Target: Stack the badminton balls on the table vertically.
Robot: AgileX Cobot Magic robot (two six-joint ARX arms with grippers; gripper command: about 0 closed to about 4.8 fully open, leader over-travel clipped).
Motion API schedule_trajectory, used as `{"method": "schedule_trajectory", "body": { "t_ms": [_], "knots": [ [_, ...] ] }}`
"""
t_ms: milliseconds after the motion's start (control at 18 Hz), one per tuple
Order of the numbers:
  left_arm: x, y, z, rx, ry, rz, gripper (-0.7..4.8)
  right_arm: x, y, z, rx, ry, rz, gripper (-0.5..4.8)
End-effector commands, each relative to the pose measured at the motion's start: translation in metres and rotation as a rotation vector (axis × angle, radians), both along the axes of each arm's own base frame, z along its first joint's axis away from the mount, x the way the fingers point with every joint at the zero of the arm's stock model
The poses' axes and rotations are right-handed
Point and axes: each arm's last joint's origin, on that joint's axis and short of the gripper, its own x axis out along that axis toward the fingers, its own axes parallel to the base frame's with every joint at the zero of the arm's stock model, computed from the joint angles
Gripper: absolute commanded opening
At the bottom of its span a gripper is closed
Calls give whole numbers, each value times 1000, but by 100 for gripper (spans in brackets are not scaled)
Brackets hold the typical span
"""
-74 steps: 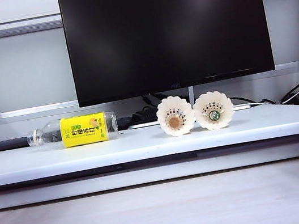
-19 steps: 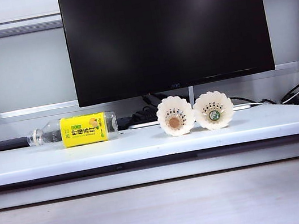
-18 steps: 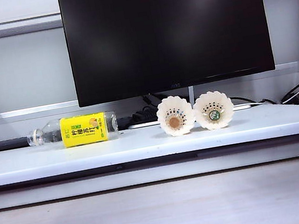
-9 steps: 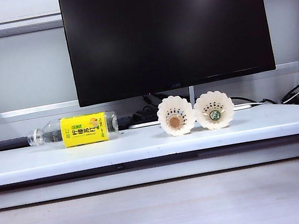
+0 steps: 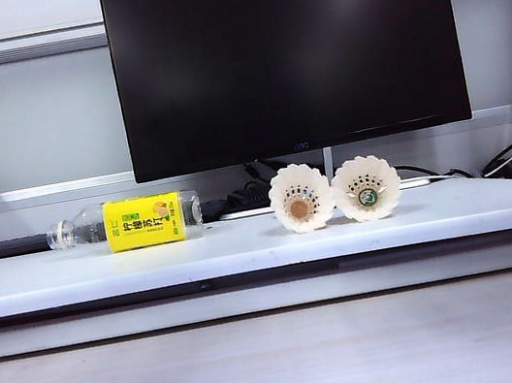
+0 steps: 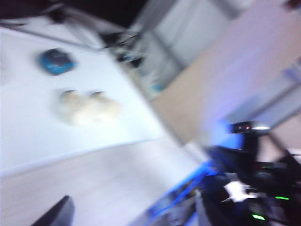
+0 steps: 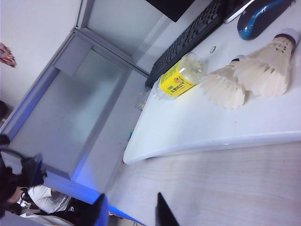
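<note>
Two shuttlecocks lie on their sides on the table [image 5: 74, 276], skirts toward you and touching. In the exterior view the left shuttlecock [image 5: 300, 198] shows a plain cork tip inside its skirt; the right shuttlecock [image 5: 366, 188], at its 3 o'clock, shows a green-marked one. A bottle [image 5: 129, 224] lies well apart at their 9 o'clock, and a mouse [image 7: 261, 16] sits just behind them.

Neither gripper is near the pair. The left gripper [image 6: 136, 214] shows only finger edges, badly blurred, with a broad gap between them: its fingers stand wide apart and hold nothing. The right gripper [image 7: 129, 212] shows two finger tips some way apart, empty, out over the wood-grain surface short of the table.

The step in hand, you may judge, is the approach. The skirts are likely light and easily crushed, so aim for a cork end rather than the feathers. Because the two touch, come in from the outer side of the one you choose so the neighbour is not rolled away. Stand one upright on its skirt first, then set the second skirt-down over its cork.
</note>
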Motion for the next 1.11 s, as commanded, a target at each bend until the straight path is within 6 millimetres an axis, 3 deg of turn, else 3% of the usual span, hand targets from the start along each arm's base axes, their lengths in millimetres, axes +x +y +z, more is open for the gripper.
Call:
{"method": "schedule_trajectory", "body": {
  "t_ms": [56, 334, 780, 891, 1114],
  "knots": [
    [16, 1, 10, 178, 52, 65, 344, 7, 1, 19, -39, -9, 4, 134],
    [44, -3, 19, 461, 204, 146, 344, 48, 6, 56, -120, 76, 40, 135],
    [70, -8, 0, 545, 320, 86, 344, 186, 28, 102, -258, 319, 197, 135],
    [74, -8, -5, 570, 326, 53, 344, 214, 34, 110, -317, 384, 209, 135],
    [80, -9, -9, 583, 354, 52, 344, 251, 45, 118, -527, 485, 125, 138]
  ]
}}
